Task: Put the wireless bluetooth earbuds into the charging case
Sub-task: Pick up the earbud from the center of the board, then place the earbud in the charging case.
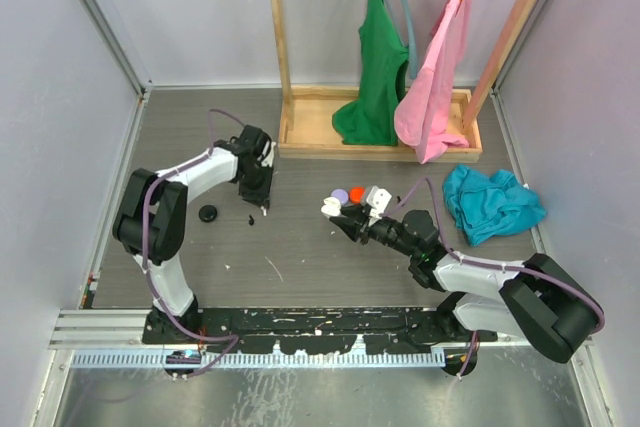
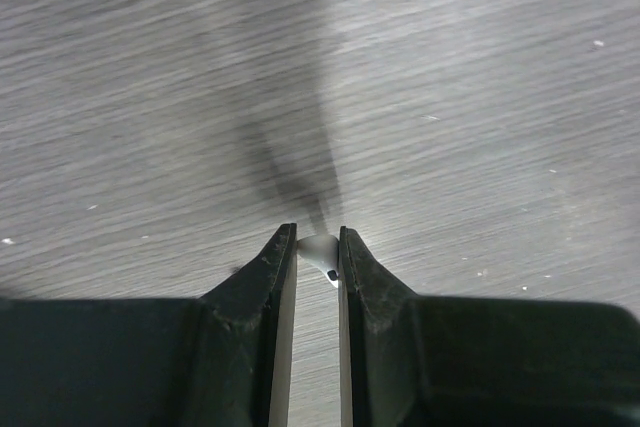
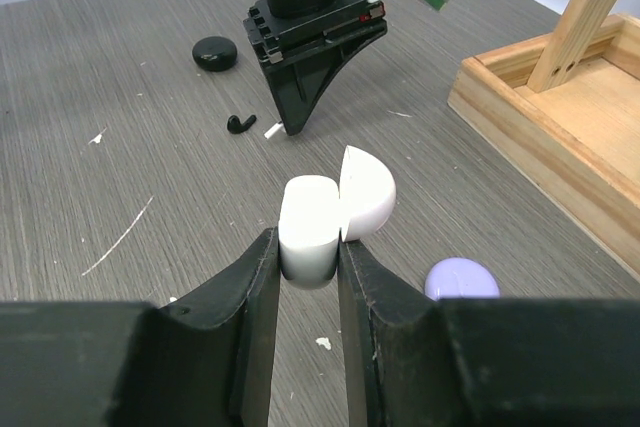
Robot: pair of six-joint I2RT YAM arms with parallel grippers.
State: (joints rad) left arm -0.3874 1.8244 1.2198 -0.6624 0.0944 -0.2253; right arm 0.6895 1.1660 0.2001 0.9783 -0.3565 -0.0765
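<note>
My left gripper (image 1: 262, 199) points down at the table, shut on a tiny white earbud (image 2: 322, 255) pinched between its fingertips. In the right wrist view the bud's stem (image 3: 272, 131) sticks out beside the left gripper's tip (image 3: 296, 127). A black earbud (image 3: 240, 124) lies on the table just left of it, also seen from above (image 1: 249, 219). My right gripper (image 3: 309, 247) is shut on the white charging case (image 3: 309, 222), whose lid (image 3: 367, 192) stands open. The case (image 1: 331, 207) is held low over the table's middle.
A black round disc (image 1: 208, 214) lies left of the left gripper. A lilac disc (image 1: 340, 193) and a red disc (image 1: 357, 192) lie beside the case. A wooden rack base (image 1: 300, 137) with hanging garments stands behind. A teal cloth (image 1: 490, 202) lies at the right.
</note>
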